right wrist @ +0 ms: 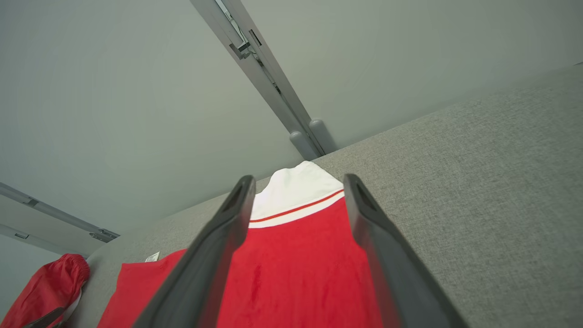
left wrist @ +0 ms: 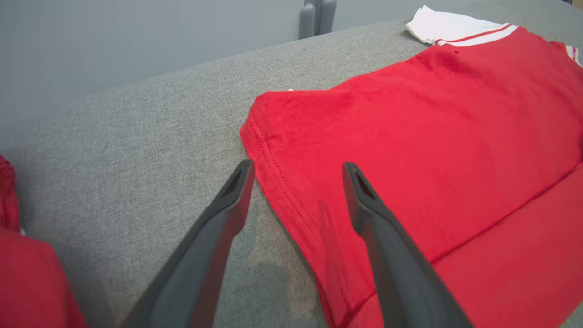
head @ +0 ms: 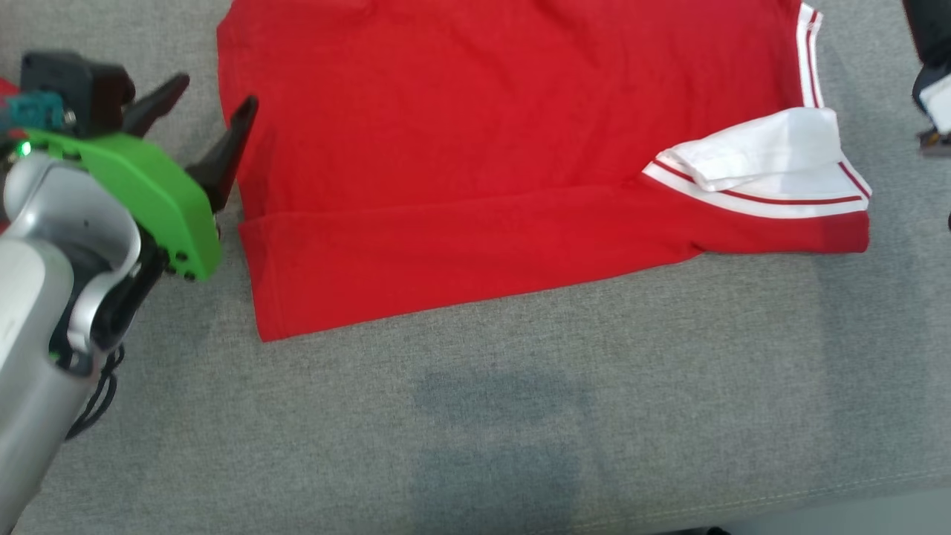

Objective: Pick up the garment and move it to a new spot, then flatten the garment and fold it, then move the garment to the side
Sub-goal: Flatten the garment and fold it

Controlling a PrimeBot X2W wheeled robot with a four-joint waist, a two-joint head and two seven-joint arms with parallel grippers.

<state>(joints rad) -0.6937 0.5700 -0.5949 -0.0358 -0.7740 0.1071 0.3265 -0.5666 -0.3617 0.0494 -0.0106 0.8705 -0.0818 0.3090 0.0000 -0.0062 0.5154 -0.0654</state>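
The garment is a red shirt with white, red-striped trim, lying flat on the grey cloth surface with its near edge folded over in a band. Its white sleeve lies at the right. My left gripper stands open at the shirt's left hem, holding nothing; in the left wrist view the gripper has its fingers on either side of the hem of the garment, just above it. In the right wrist view my right gripper is open above the red garment and its white band.
The grey padded surface has free room in front of the shirt. Another red garment lies at the far left end, also seen as red cloth beside my left gripper. A pale wall with a grey rail runs behind the surface.
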